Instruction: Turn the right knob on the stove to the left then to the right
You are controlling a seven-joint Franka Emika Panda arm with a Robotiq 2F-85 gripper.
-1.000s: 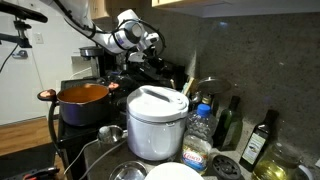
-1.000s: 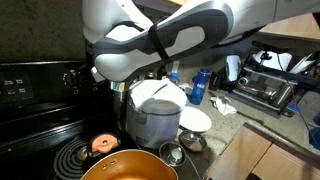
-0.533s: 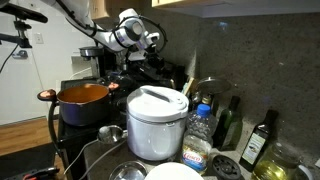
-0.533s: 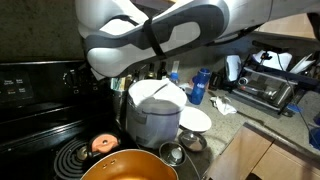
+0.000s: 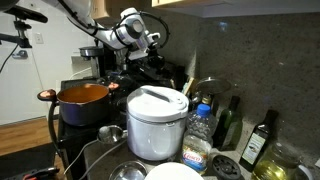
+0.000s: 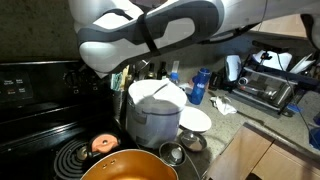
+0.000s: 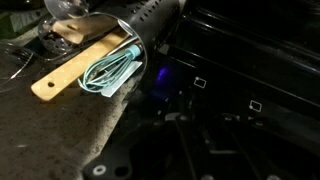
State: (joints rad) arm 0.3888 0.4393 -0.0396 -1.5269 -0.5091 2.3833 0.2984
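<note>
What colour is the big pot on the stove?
Orange. The pot shows best in an exterior view.

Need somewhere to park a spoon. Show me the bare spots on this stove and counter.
Bare: the stove top strip between its rear panel and the orange pot; the counter in front of the toaster oven. Crowded: around the rice cooker, and among the bottles beside it.

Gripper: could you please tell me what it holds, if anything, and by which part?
It cannot be told: the gripper is too dark in the wrist view.
</note>
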